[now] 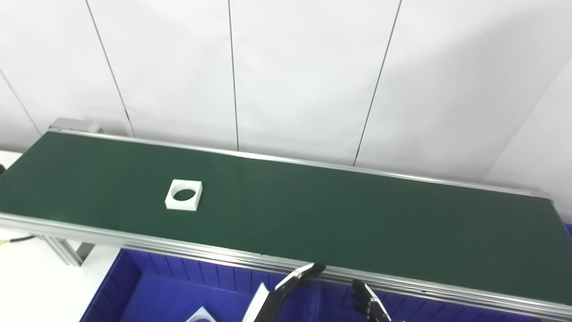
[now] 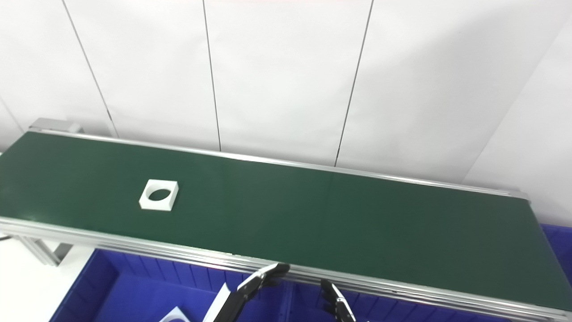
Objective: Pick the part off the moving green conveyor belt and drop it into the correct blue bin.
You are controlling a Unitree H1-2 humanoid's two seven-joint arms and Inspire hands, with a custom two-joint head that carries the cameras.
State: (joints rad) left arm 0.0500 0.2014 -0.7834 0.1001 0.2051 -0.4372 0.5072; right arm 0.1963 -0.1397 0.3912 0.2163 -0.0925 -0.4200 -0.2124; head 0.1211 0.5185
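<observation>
Where the green conveyor belt [image 1: 313,210] crosses the frame from the left edge to the lower right, the white part [image 1: 183,195] lies flat on it, left of centre and nearer the front rail. The part is a square block with a round hole facing up; it has no evident long axis, and its edges sit slightly skewed to the belt rails. Below the belt, in the lower left, a blue bin [image 1: 134,286] is cut off by the bottom edge; a white corner [image 1: 202,315] inside it is too cropped to identify. At bottom centre, the left hand [image 1: 292,281] shows only extended fingers near the front rail, holding nothing. Just to its right, the right hand [image 1: 368,304] shows only dark fingertips; whether it is released or clenched cannot be determined.
</observation>
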